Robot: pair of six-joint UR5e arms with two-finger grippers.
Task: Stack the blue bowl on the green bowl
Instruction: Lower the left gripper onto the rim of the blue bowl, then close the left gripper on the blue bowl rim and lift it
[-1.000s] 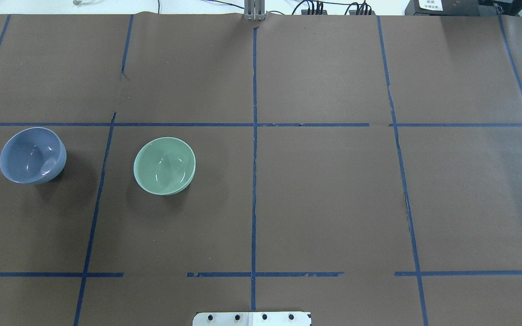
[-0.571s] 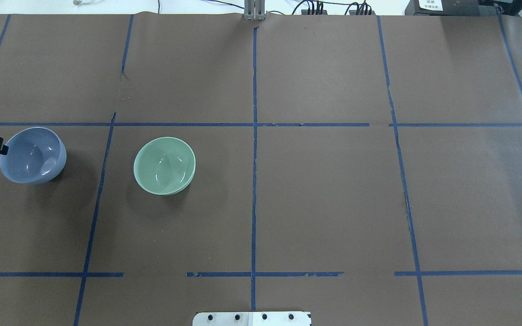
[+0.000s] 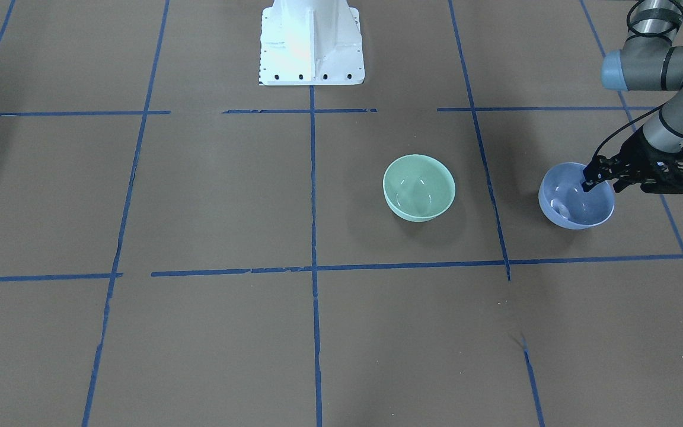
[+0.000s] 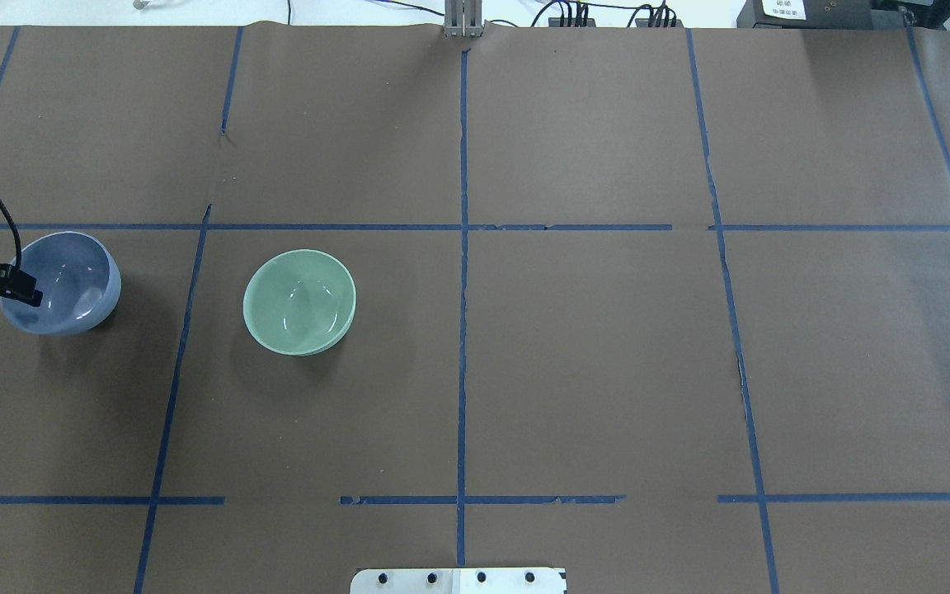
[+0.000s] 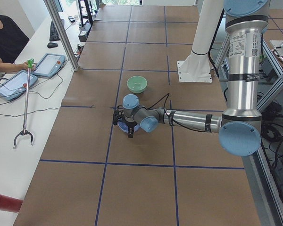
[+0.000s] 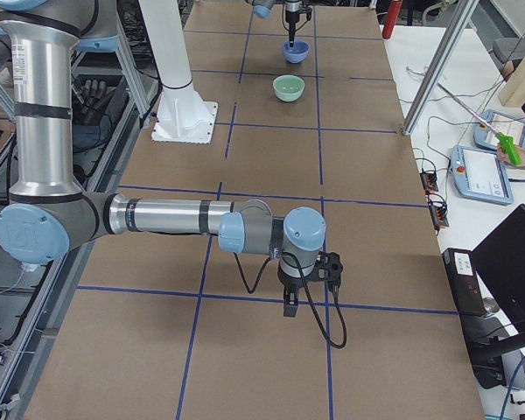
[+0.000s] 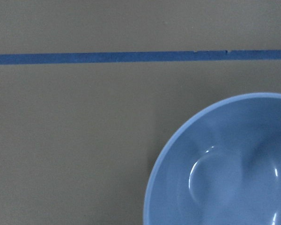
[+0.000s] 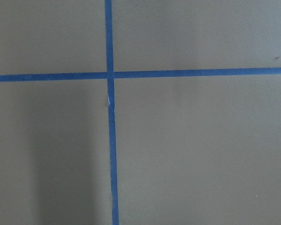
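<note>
Grasp step: my left fingers [image 3: 588, 180] hang at the blue bowl's [image 3: 573, 209] outer rim, left of the green bowl [image 3: 418, 187] on the table [image 3: 199, 207]. They are apart; next, clamp that rim

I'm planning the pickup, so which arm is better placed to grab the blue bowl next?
Left. The left claw is at the rim of the blue bowl, and the green bowl sits close by on that side. The right claw hangs far from both bowls.
</note>
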